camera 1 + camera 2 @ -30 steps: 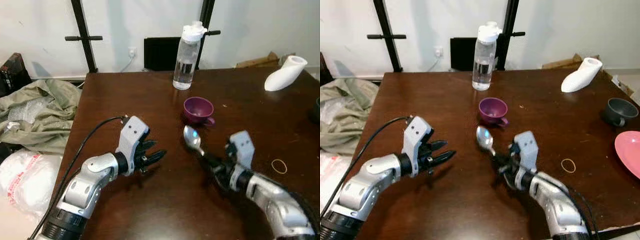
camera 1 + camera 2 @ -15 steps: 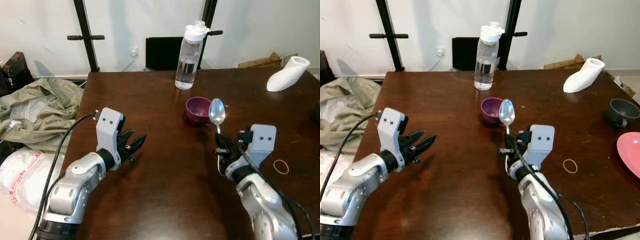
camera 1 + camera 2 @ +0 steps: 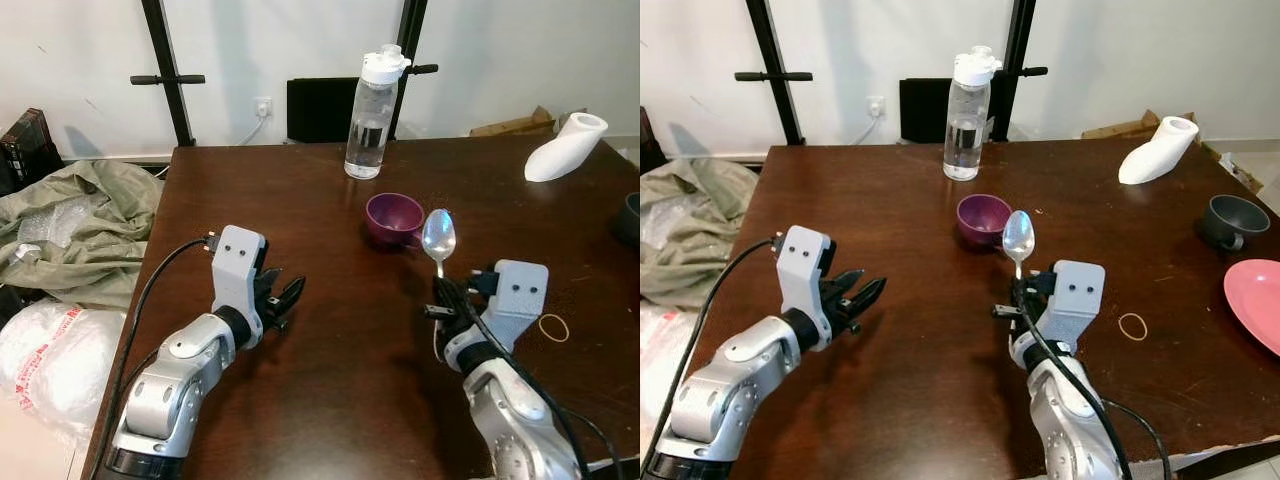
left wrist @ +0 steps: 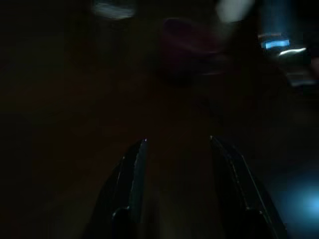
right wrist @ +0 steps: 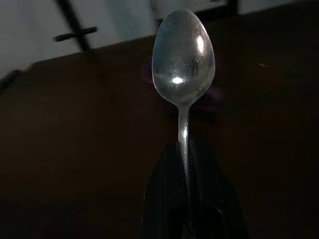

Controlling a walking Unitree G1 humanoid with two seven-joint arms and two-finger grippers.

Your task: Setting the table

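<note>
- The right gripper (image 3: 1018, 292) is clamped on the spoon (image 3: 1018, 238) by its handle, bowl pointing up above the table (image 3: 910, 200), likely so it can be carried and laid down cleanly.
- The spoon sits just beside the purple cup (image 3: 981, 219), on its right.
- The left gripper (image 3: 282, 300) hovers over bare wood, fingers spread and holding nothing.
- The purple cup looks empty; the bottle (image 3: 965, 117) holds some water.
- The dark cup (image 3: 1235, 221) and pink plate (image 3: 1258, 301) wait at the right edge.

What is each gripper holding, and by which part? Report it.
The right gripper holds a shiny metal spoon by its handle, bowl pointing up. The left gripper is open and holds nothing.
</note>
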